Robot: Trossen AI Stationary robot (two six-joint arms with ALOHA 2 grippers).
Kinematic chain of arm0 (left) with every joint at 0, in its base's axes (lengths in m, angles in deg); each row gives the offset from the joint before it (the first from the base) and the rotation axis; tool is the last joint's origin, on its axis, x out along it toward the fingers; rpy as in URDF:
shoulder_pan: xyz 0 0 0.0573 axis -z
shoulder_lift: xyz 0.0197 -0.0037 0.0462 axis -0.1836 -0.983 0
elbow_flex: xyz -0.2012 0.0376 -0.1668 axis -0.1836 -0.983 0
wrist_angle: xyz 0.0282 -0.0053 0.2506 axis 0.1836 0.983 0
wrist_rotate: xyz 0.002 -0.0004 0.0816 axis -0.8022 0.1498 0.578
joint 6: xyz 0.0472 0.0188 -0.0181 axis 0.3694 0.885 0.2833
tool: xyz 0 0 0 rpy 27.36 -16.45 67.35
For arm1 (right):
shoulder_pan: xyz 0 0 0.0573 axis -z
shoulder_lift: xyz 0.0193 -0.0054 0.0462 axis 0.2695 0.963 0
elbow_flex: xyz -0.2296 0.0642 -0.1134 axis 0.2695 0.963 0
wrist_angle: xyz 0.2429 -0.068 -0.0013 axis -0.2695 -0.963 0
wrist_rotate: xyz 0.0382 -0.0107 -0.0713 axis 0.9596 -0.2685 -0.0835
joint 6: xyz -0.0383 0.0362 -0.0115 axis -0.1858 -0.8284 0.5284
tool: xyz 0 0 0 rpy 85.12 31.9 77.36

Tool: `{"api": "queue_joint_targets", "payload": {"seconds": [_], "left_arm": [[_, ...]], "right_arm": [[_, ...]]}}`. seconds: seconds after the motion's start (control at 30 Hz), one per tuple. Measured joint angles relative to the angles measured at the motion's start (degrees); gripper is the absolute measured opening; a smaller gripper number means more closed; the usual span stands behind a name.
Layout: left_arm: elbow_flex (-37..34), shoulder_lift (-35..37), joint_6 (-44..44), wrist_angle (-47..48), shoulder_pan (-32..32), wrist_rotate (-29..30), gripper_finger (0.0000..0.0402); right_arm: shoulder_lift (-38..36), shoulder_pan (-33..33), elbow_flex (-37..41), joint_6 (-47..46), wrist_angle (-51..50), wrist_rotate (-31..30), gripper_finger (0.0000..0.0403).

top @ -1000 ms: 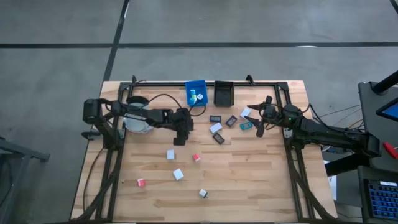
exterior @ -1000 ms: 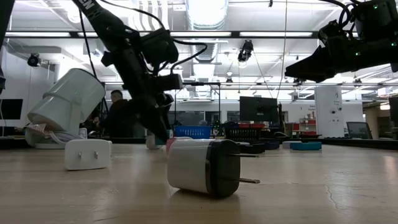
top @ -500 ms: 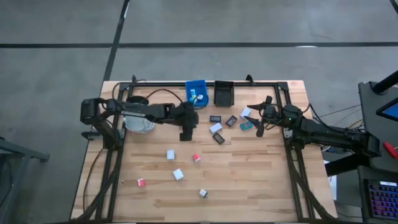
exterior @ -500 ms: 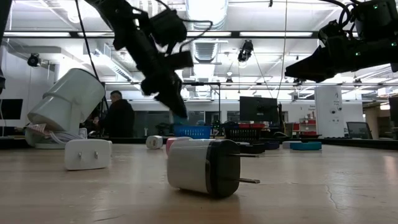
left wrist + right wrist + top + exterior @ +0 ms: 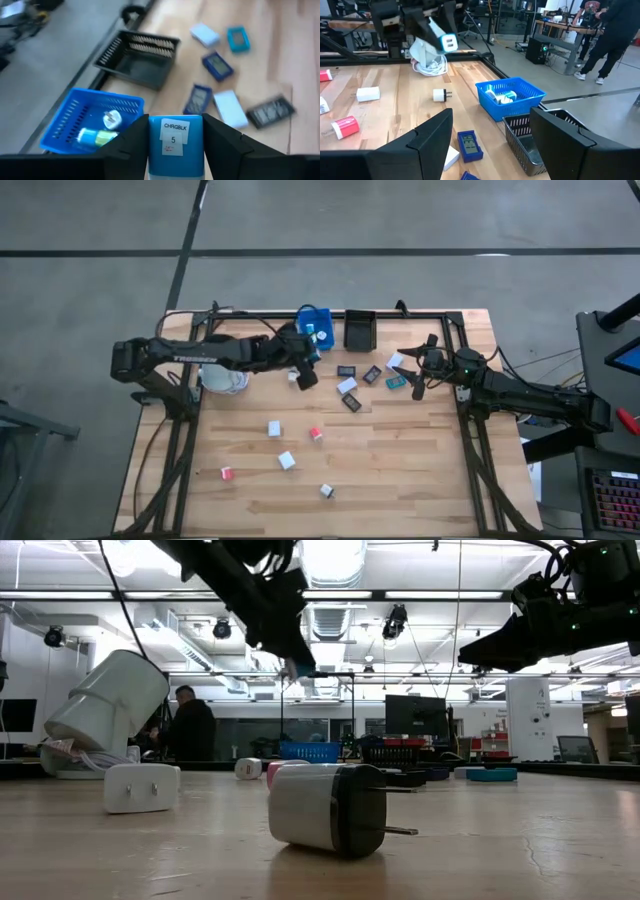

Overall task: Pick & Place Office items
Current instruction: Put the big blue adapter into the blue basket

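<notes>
A blue charger block (image 5: 175,145), its white label reading "CHRGBLK 5", sits pinched between the two fingers of the left tool (image 5: 305,375), held in the air just beside the blue bin (image 5: 315,326) at the far edge of the table (image 5: 400,470). From the right arm's camera the same block (image 5: 446,42) shows its white plug face, raised well above the wood.

The blue bin (image 5: 92,120) already holds a white plug and a pale tube-like piece. The black bin (image 5: 359,328) stands just beside it. Near the two bins lies a loose cluster of flat rectangles, among them a white one (image 5: 347,385), a black one (image 5: 352,402) and a teal one (image 5: 396,381).

Nearer the front of the table, well apart from one another, lie small blocks: a white one (image 5: 274,428), a red one (image 5: 316,433), another white one (image 5: 287,460), a red-and-white one (image 5: 227,473) and a white and black plug (image 5: 327,491), seen up close on its side at table height (image 5: 327,810).

The right tool (image 5: 411,370) hangs with its fingers spread, holding nothing, over the cluster of rectangles. A large white lamp-like device with a coiled cable lies beneath the left arm. A person in dark clothes (image 5: 190,730) stands in the room behind.
</notes>
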Motion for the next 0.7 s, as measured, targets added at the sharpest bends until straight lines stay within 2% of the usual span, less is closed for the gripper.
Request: {"api": "queue_joint_targets", "payload": {"seconds": [0.2, 0.37, 0.7], "left_arm": [[-0.3, 0.5, -10.6, -5.8, -2.2, 7.8, 0.0153], [-0.7, -1.5, -11.3, -11.8, -5.0, 7.9, 0.0162], [-0.8, -10.3, -16.2, -22.4, -9.8, 6.7, 0.0159]], "right_arm": [[0.0, 0.0, 0.0, 0.0, 0.0, 0.0, 0.0256], [0.0, 0.0, 0.0, 0.0, 0.0, 0.0, 0.0256], [0.0, 0.0, 0.0, 0.0, 0.0, 0.0, 0.0256]]}}
